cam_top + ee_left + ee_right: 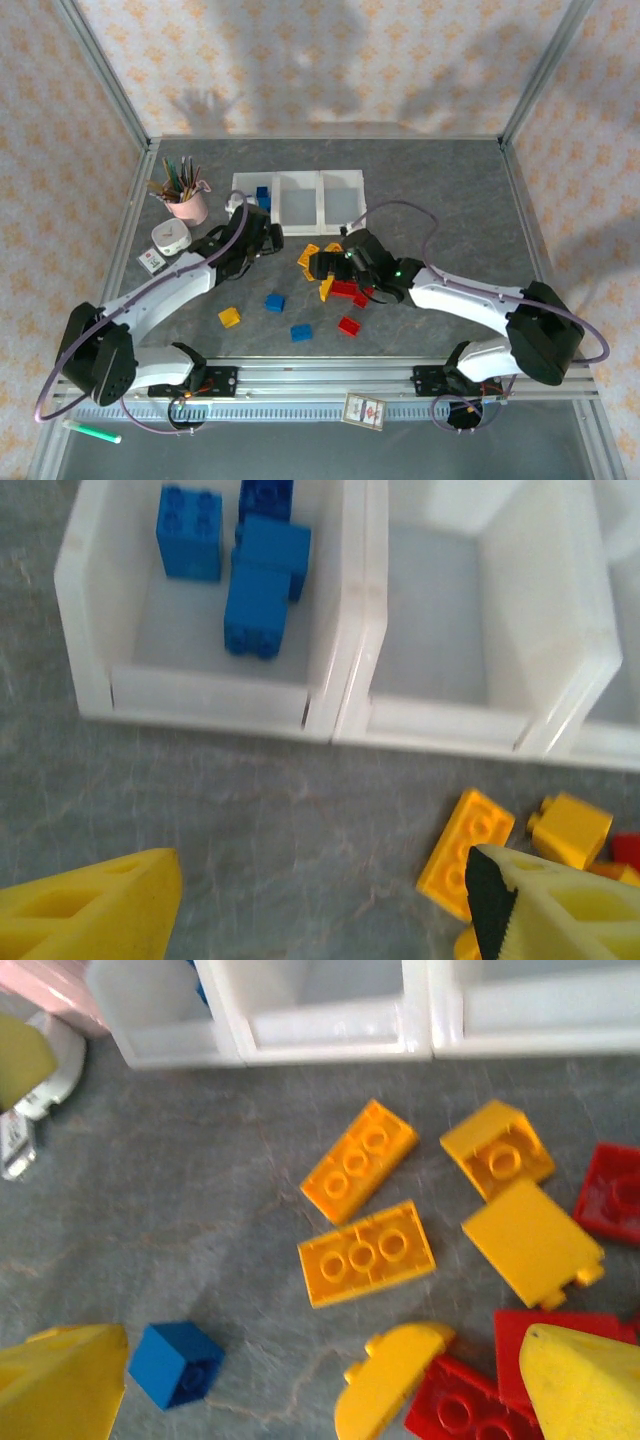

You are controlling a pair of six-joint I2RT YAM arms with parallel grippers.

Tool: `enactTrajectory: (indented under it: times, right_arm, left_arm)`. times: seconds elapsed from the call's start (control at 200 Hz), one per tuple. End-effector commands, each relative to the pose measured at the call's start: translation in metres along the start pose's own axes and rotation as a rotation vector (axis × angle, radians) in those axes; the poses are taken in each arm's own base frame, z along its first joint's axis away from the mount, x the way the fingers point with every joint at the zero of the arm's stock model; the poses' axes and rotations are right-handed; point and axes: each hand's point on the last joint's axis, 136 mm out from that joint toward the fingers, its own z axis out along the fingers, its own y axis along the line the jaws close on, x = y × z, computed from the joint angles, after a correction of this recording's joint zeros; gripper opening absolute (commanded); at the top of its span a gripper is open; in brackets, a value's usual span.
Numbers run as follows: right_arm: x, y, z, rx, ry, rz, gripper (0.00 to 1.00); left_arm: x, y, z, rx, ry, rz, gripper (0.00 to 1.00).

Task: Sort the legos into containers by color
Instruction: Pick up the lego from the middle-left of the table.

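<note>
Yellow fingers (90, 910) of my left claw (320, 920) stand wide apart over bare counter (250, 820), gripping nothing; ahead of it sit the containers (340, 695), with blue legos (255, 600) in the bin ahead and to its left; a yellow plate (467, 850) lies just beside its right finger. My right claw (320, 1405) is likewise spread open and empty; a curved yellow brick (385, 1380) lies between its fingers, a blue brick (178, 1362) by the left one, red bricks (460, 1410) by the right, orange plates (365, 1252) just ahead.
</note>
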Motion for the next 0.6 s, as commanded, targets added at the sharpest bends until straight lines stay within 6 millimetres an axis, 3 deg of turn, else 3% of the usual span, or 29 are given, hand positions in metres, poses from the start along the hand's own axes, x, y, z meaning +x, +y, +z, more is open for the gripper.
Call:
enactTrajectory:
  times: [0.0,0.25,0.44,0.596]
  right_arm:
    - [0.010,0.008,-0.004,-0.030,0.001,0.011,1.00]
    - [0.051,0.014,0.005,-0.076,0.064,-0.021,1.00]
    - [0.057,0.007,0.010,-0.060,0.065,-0.001,1.00]
    - [0.054,0.006,0.008,-0.057,0.046,0.003,1.00]
  left_arm:
    - [0.034,0.012,-0.008,-0.020,0.088,-0.014,0.78]
    - [0.090,0.019,-0.014,0.010,0.197,-0.022,0.79]
    - [0.123,0.007,-0.010,0.067,0.270,-0.023,0.80]
    - [0.138,0.002,-0.007,0.062,0.299,0.011,0.81]
